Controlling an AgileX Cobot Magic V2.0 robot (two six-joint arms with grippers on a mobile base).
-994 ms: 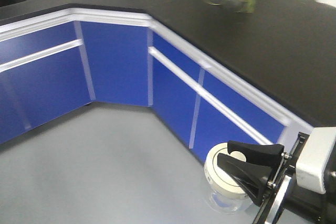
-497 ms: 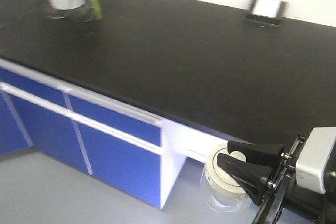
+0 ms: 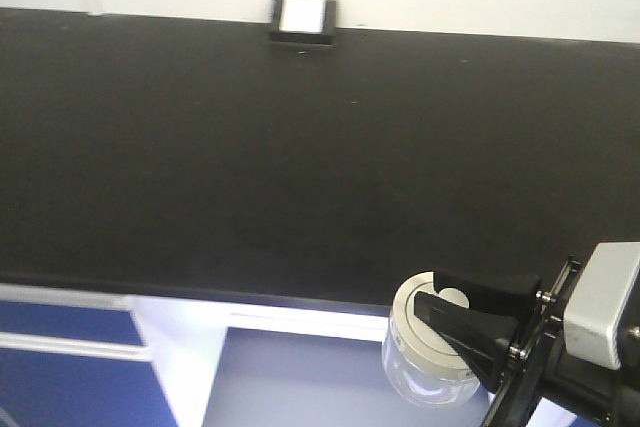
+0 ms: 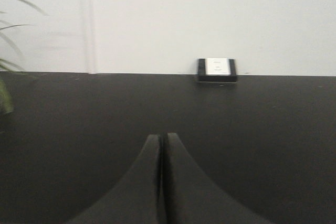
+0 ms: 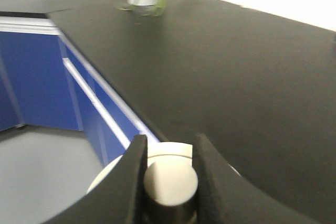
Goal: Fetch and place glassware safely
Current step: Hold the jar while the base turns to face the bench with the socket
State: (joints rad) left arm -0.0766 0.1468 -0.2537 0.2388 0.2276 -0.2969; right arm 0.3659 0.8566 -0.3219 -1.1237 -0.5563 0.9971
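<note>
The right gripper is clamped on the lid knob of the glass jar, which hangs beneath it just off the bench's front edge. The left gripper is pressed together.

The right end effector has black curved fingers, grey housing.

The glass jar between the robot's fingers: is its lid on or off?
On. The cream lid sits flat across the clear jar, and the right gripper's fingers close around its central knob.
</note>
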